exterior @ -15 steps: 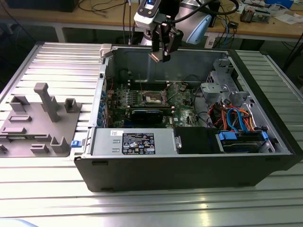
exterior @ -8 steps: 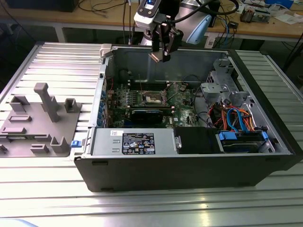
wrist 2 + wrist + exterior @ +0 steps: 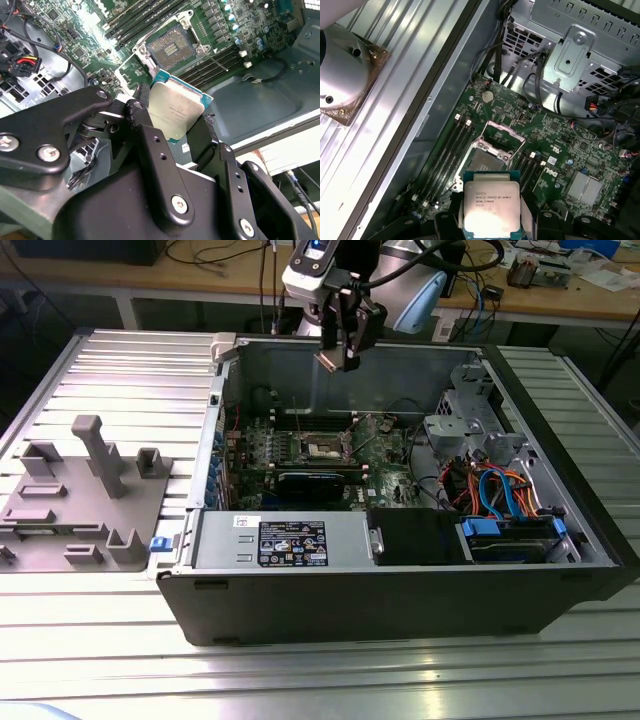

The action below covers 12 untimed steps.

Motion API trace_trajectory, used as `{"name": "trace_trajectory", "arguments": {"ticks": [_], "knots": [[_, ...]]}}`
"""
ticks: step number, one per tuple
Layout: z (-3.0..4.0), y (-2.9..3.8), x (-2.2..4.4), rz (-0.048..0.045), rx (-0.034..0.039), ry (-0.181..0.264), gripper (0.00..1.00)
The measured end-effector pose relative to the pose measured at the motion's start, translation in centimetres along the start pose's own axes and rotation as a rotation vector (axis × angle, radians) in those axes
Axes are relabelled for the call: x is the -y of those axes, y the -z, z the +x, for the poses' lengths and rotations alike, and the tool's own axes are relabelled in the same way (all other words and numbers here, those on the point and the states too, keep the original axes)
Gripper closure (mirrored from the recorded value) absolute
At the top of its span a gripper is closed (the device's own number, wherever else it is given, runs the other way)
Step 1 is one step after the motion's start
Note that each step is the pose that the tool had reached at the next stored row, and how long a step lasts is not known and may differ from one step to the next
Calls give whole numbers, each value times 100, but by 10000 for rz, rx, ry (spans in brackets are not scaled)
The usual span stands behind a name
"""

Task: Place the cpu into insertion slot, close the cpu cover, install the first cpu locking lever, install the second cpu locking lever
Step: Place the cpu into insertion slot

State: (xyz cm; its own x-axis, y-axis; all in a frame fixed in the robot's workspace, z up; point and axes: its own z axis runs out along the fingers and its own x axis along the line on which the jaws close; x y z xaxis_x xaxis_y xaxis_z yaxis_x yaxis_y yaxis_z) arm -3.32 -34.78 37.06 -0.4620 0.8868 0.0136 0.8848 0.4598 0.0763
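- Silver-topped cpu (image 3: 176, 112) is clamped by its edges between the fingers (image 3: 142, 114) of the hand (image 3: 175, 116). It hangs well above the motherboard (image 3: 90, 50) inside the open computer case (image 3: 400, 590) on the bench (image 3: 100, 370).
- We see the insertion slot (image 3: 172, 46) bare, and the cpu cover (image 3: 495, 146) looks swung up out of the way, so nothing's seated yet.
- Our biggest worry: in the second wrist view the chip looks tilted, not flat to the slot. If it goes down cocked or rotated, one corner lands first and the contacts get bent.
- Second worry: the grip is only on thin edges. A slip would drop the chip onto the board.
- The raised cover sits right beside the slot, so we reckon a finger could catch it on the way down.
- The exterior view gives us the height above the case, which neither wrist view shows, but the chip is just a sliver there.
- The first wrist view lines the chip up against the slot beyond it.
- The second wrist view shows both fingers actually on the chip's edges.
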Motion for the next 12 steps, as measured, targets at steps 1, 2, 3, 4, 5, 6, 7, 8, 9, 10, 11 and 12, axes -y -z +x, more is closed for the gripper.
{"name": "trace_trajectory", "arguments": {"ticks": [1, 2, 3, 4, 5, 6, 7, 8, 9, 10, 11, 12], "knots": [[-1, -2, -1, 3, 17, -118, 46], [-1, -4, -2, 3, 34, -263, 46], [-2, -6, -2, 4, 46, -379, 46], [-2, -8, -2, 4, 60, -523, 46], [-1, -11, -1, 3, 76, -696, 46], [-1, -14, -1, 2, 88, -832, 46], [-2, -17, -2, 0, 100, -989, 46], [-2, -18, -2, -1, 109, -1107, 46], [-2, -18, -2, -1, 117, -1201, 46], [-3, -20, -3, -2, 120, -1262, 46], [-3, -23, -4, -1, 122, -1304, 46], [-5, -27, -7, 1, 124, -1339, 46]]}}
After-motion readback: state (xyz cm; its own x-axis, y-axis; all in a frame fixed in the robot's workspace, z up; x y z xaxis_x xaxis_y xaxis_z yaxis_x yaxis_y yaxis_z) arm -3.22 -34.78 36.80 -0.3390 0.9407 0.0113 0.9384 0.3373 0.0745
